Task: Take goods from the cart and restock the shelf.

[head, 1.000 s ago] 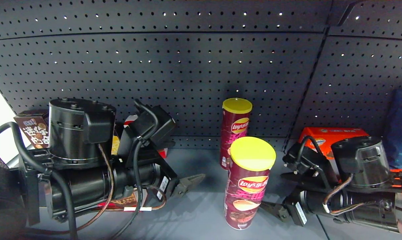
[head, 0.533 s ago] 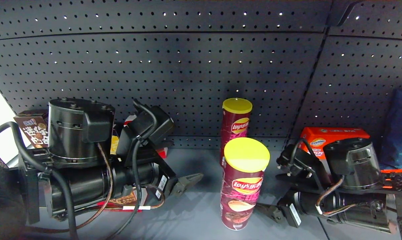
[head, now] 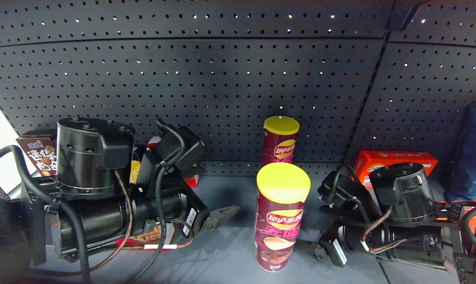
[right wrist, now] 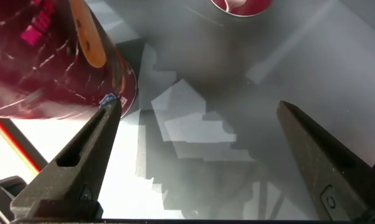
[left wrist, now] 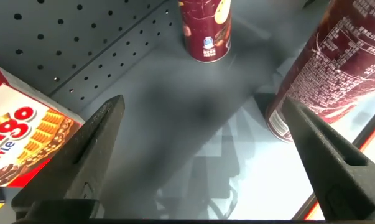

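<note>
My left gripper [left wrist: 201,104] is spread wide and empty, low over the shelf [head: 230,252], left of the near chips can [head: 279,221]. My right gripper [right wrist: 198,106] is wide too, empty, one jaw right at that can's base on its right side. The far chips can [head: 280,142] stands upright by the pegboard [head: 182,79].

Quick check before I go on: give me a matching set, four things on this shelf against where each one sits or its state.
1 front chip can
2 back chip can
3 orange box
4 left pincer

a at the back, behind another can
b open, over bare shelf
c far right, behind the right arm
d touching a fingertip of the right pincer

Pairs: 1-d, 2-a, 3-c, 4-b.
</note>
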`<state>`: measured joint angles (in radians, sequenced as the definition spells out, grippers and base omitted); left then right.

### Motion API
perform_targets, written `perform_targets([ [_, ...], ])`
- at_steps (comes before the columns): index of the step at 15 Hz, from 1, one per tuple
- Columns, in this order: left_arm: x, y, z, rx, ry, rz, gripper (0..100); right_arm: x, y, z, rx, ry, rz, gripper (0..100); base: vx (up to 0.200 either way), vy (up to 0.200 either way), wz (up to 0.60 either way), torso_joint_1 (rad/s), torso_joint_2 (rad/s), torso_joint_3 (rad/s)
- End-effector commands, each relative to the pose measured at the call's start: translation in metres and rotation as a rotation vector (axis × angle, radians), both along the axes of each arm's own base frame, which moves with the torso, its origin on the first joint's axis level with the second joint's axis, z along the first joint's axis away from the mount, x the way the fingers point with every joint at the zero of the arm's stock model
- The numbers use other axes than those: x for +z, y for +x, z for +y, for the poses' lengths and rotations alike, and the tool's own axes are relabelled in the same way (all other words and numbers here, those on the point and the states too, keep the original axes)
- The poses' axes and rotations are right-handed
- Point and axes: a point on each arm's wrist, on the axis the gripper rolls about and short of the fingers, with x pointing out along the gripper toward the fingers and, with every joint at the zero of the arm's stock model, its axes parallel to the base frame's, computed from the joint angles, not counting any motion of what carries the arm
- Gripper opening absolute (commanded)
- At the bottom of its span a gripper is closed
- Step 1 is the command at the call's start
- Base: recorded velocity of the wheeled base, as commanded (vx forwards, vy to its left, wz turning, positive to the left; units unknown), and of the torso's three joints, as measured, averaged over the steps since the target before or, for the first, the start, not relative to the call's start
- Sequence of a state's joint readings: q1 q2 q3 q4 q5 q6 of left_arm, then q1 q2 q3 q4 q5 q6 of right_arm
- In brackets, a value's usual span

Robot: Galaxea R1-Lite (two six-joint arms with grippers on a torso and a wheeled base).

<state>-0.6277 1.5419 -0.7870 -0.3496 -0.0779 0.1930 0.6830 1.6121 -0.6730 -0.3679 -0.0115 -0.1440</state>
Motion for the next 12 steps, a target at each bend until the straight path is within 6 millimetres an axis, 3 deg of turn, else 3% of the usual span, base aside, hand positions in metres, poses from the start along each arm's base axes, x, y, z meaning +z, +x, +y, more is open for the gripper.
perform_targets([
  [1,-0.0016,-0.0005,0.0005,0.000,0.003,0.005,100,-0.0020,0.0018,0.0019,0.002,-0.004,0.006,100,0.000,0.000,0.00,0.000,0.00,0.000],
  [12,-0.0016,-0.0003,0.0008,0.001,0.003,0.005,100,-0.0024,0.0084,0.0071,-0.002,0.001,-0.004,100,0.000,0.000,0.00,0.000,0.00,0.000],
])
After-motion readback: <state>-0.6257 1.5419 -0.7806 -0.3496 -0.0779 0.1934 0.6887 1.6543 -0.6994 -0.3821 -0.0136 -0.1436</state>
